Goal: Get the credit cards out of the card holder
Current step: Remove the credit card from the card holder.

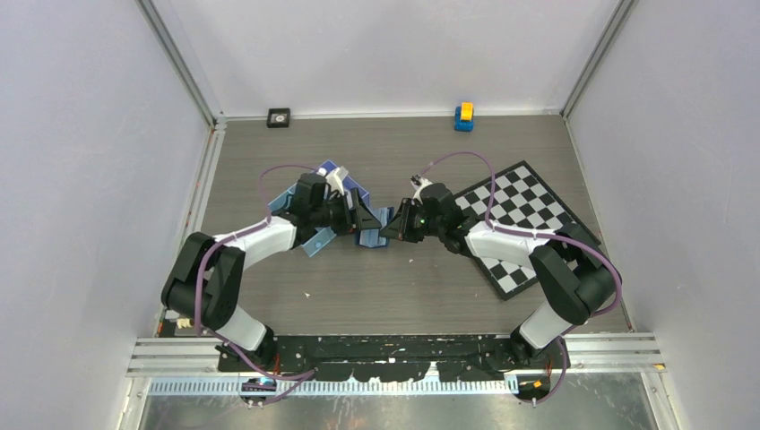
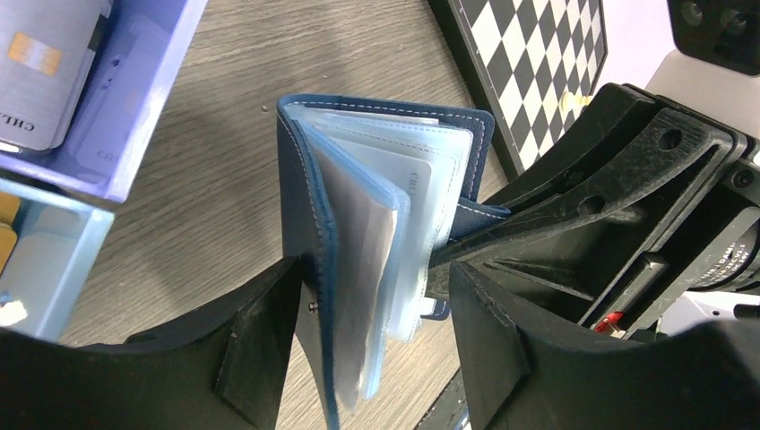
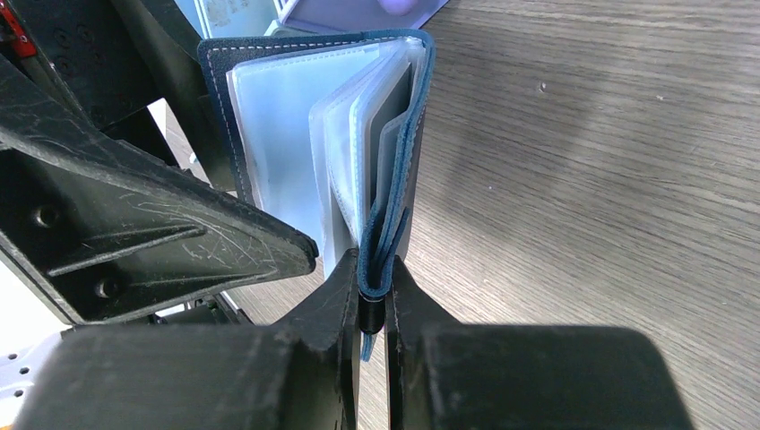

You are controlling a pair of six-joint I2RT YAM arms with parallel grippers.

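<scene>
Card holder [image 2: 354, 215] is off the worktop [image 2: 215, 179], held upright betw. the two grippers near mid-worktop, open like a book w/ its spine to one side in both wrist views. Clear sleeves fan out betw. the navy covers; a pale card [image 2: 423, 193] w/ some lettering sits in one sleeve.

Right gripper [image 3: 374, 279]: fingers nearly closed, pinching the lower edge of one navy cover plus a thin blue strap. Only that edge is betw. the fingers; the rest of the holder stands up above them.

Left gripper [image 2: 372, 273]: spread wide, fingers straddling the holder's lower part. The outer cover lies against one finger [image 2: 260, 340]. The other finger is just beside the loose sleeves; can't tell if it touches them. No clamp visible.

In the top view the two grippers meet head-on w/ the holder betw. them.

Blue tray [image 2: 152, 98] sits just beside the holder, on the left arm's side, partly under that arm in the top view. A grey card w/ a gold chip [image 2: 36, 67] lies in its lilac compartment. Checkerboard [image 2: 538, 54] lies on the right arm's side.
</scene>
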